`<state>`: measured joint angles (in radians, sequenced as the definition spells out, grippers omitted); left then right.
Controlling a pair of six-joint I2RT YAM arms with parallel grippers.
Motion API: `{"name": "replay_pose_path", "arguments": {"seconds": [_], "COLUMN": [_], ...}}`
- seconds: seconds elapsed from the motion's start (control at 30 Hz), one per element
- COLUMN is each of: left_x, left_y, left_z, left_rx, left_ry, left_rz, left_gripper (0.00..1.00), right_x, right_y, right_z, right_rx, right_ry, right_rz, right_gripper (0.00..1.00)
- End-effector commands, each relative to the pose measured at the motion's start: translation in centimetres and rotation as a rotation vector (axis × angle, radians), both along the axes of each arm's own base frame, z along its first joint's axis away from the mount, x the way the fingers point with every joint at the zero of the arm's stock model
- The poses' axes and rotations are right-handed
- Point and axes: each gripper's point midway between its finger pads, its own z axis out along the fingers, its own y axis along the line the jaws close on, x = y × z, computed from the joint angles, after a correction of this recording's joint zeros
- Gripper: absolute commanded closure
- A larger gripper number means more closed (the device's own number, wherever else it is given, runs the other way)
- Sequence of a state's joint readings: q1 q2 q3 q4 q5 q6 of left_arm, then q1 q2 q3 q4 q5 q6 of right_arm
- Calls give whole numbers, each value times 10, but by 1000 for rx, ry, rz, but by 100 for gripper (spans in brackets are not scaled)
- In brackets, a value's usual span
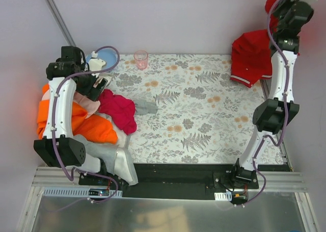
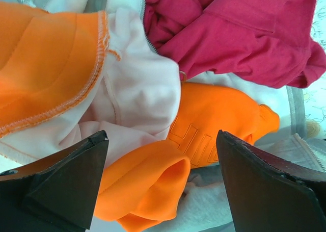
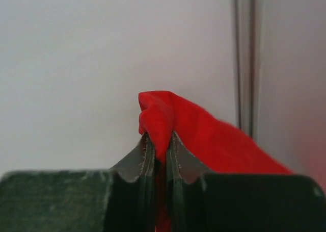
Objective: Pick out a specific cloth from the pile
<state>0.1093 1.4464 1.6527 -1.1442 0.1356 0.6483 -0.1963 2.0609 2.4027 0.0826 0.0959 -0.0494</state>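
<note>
Pinching the cloth (image 1: 252, 56), right gripper (image 3: 159, 143) partly cropped, left gripper (image 2: 162, 136) wide, empty, over the pile (image 1: 97, 127).

The counter (image 1: 204, 114) is covered edge to edge with a pale floral print of grey leaves and orange blossoms. A translucent pink cup (image 1: 141, 59) stands upright near its far edge. To the left of the cup, close beside it, lies a light blue plate (image 1: 105, 52), partly hidden. A metal frame (image 1: 168, 191) runs along the near side.
</note>
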Motion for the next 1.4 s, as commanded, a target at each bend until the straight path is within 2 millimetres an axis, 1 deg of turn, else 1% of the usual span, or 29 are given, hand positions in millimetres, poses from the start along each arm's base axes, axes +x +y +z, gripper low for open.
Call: {"name": "replay_pose_path", "arguments": {"seconds": [0.0,0.03,0.07,0.1,0.13,0.2,0.3,0.33,0.37,0.4,0.43,0.47,0.5,0.53,0.6,0.63,0.67,0.77,0.8,0.9,1.0,1.03,1.07,1.1,1.13,1.2,1.23,1.27,1.37], "left_x": [2,2,3,3,3,3,4,3,3,3,2,1,-1,-2,-3,-4,-4,-3,-2,1,7,9,11,13,14,18,21,26,44], "left_y": [-20,-22,-24,-27,-29,-33,-40,-43,-44,-46,-46,-46,-55,-56,-58,-59,-60,-65,-67,-74,-80,-80,-81,-83,-86,-93,-97,-100,-106], "left_z": [16,15,15,13,12,10,8,9,9,10,10,9,8,6,1,0,0,1,3,7,11,11,11,12,12,15,17,19,22], "left_rx": [-44,-43,-45,-52,-54,-67,-77,-79,-81,-86,-88,-89,-91,-91,-97,-99,-104,-118,-118,-130,-123,-111,-99,-96,-96,-118,-137,-156,-216], "left_ry": [-31,-26,-24,-20,-15,-5,0,-1,-2,-5,-5,0,4,7,23,28,27,24,19,6,-10,-10,-15,-21,-23,-40,-56,-75,-157], "left_rz": [-26,-31,-35,-44,-48,-55,-73,-81,-85,-89,-87,-87,-115,-120,-124,-126,-126,-136,-143,-161,-172,-168,-168,-170,-174,-175,-171,-157,-91], "left_gripper": [10,10,9,9,8,7,7,7,7,7,7,7,7,7,4,3,3,1,1,1,1,1,1,1,1,1,1,1,1], "right_x": [4,3,-1,-9,-16,-29,-37,-40,-36,-38,-38,-39,-38,-37,-36,-38,-40,-54,-60,-83,-116,-128,-140,-154,-164,-185,-199,-209,-231], "right_y": [46,42,42,39,31,23,16,15,12,9,5,5,5,5,6,5,4,-2,-3,-1,6,10,14,18,31,53,67,80,128], "right_z": [-62,-97,-121,-142,-160,-205,-285,-315,-323,-343,-361,-364,-360,-352,-331,-320,-304,-261,-250,-208,-169,-162,-147,-137,-134,-146,-145,-150,-183], "right_rx": [83,121,155,181,217,286,305,313,310,320,330,342,356,359,355,351,337,267,233,102,-34,-78,-100,-118,-124,-114,-94,-73,-38], "right_ry": [128,196,243,284,311,395,605,709,762,850,932,973,990,989,944,919,884,802,785,727,688,684,644,616,593,586,558,548,528], "right_rz": [201,184,173,146,88,21,-36,-48,-56,-74,-91,-97,-99,-94,-92,-97,-108,-160,-175,-241,-340,-365,-387,-389,-361,-262,-185,-110,170], "right_gripper": [100,100,100,100,100,100,100,100,100,100,90,75,57,47,32,7,1,1,1,1,1,1,1,1,1,1,1,1,1]}}
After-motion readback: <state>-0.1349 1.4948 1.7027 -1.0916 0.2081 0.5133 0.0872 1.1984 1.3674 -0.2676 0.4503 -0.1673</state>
